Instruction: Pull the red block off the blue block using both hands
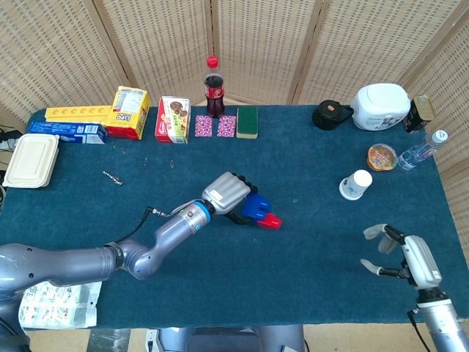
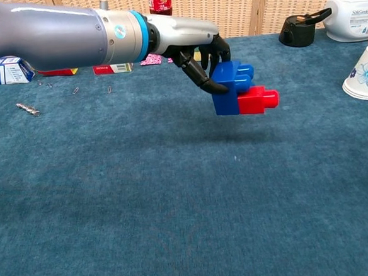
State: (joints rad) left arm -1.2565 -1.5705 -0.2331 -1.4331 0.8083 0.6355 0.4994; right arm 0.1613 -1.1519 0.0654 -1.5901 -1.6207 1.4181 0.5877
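My left hand [image 1: 229,193] [image 2: 193,46] grips the blue block [image 1: 256,207] [image 2: 231,86] and holds it in the air above the blue cloth. The red block [image 1: 272,221] [image 2: 258,100] is still joined to the blue block's lower right side and sticks out to the right. My right hand [image 1: 405,254] hovers near the table's front right corner in the head view, fingers spread and holding nothing. The chest view does not show it.
A paper cup [image 1: 356,184] [image 2: 363,72], a snack tub [image 1: 382,156] and a water bottle [image 1: 423,151] stand at the right. Along the back are a cola bottle [image 1: 213,87], boxes [image 1: 130,111], a sponge [image 1: 247,122], a black pot [image 1: 331,114] and a white cooker [image 1: 379,105].
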